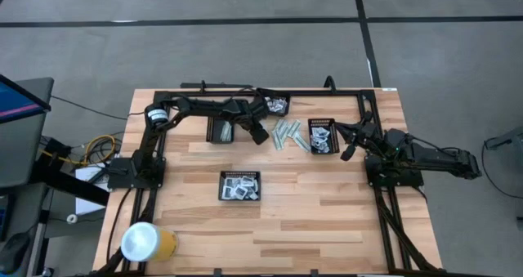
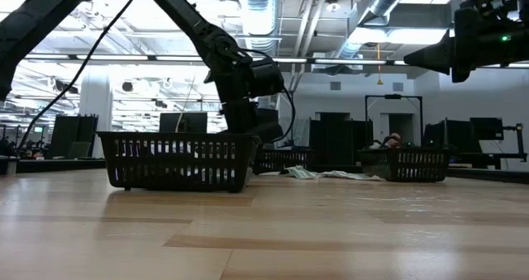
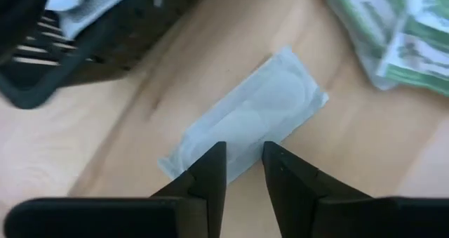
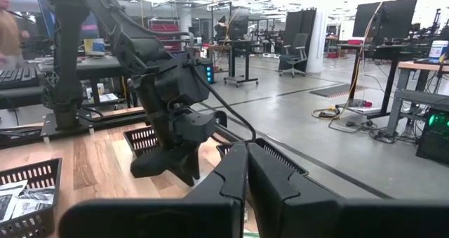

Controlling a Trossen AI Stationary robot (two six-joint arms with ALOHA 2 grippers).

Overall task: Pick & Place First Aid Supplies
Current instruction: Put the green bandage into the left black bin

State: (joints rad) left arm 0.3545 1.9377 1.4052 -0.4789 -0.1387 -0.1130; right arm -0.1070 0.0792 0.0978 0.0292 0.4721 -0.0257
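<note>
A loose heap of slim pale green-white strips lies on the table at the far middle, and it also shows in the left wrist view. One pale strip lies flat on the wood apart from the heap. My left gripper points down over it, and its fingers stand a narrow gap apart at the strip's long edge. My right gripper is shut and empty. It hangs above the table beside the right tray, with its fingers meeting in the right wrist view. My left gripper comes from above at the strip's long edge, near the middle of its length. I cannot tell whether the fingertips touch it. The strip lies flat on the table.
Black mesh trays stand around: one with strips, one with sachets at the far edge, one at the right, and one nearer the middle. A yellow and white roll sits at the near left corner. A tray's wall is close to my left gripper.
</note>
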